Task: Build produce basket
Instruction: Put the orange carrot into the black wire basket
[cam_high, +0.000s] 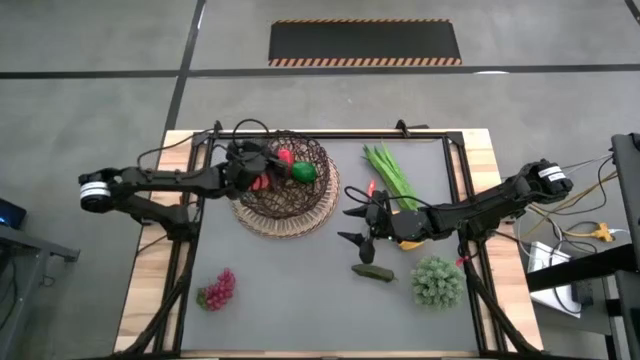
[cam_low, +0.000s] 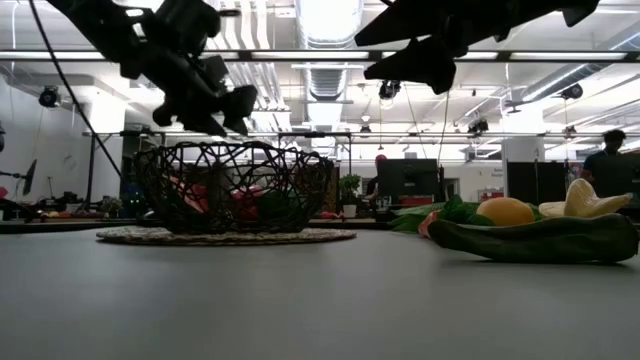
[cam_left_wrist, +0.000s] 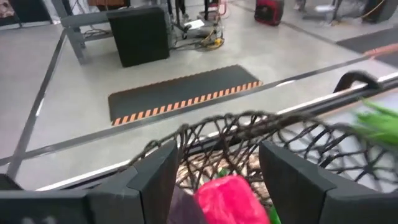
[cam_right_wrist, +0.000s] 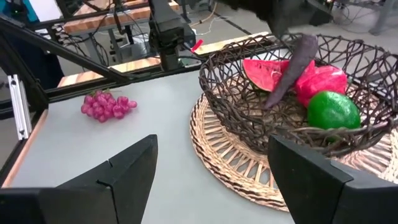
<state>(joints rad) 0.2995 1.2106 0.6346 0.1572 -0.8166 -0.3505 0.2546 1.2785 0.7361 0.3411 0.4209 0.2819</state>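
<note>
Dark wicker, and plenty of it: the basket (cam_high: 284, 190) sits on its tan woven base toward the far left of the table (cam_high: 300, 290), and the left gripper (cam_high: 262, 166) hangs right over its rim. Its fingers stand apart, nothing pinched between them; in the left wrist view the red pepper (cam_left_wrist: 227, 198) lies just below the gap, down inside the bowl. Beside it in the basket are the green pepper (cam_right_wrist: 333, 110), the watermelon slice (cam_right_wrist: 268, 73) and the dark eggplant (cam_right_wrist: 291, 64), which leans up against the slice.

Over to the right gripper (cam_high: 358, 225), hovering above the bare table between the basket and the leftover produce, jaws wide and empty. The cucumber (cam_high: 373, 271) lies near it on the near side, and the long green stalks (cam_high: 391, 173) stretch away on the far side. A leafy green bunch (cam_high: 437, 281) sits near the right edge. The red grapes (cam_high: 217, 290) rest alone at the near left, well apart from both grippers.
</note>
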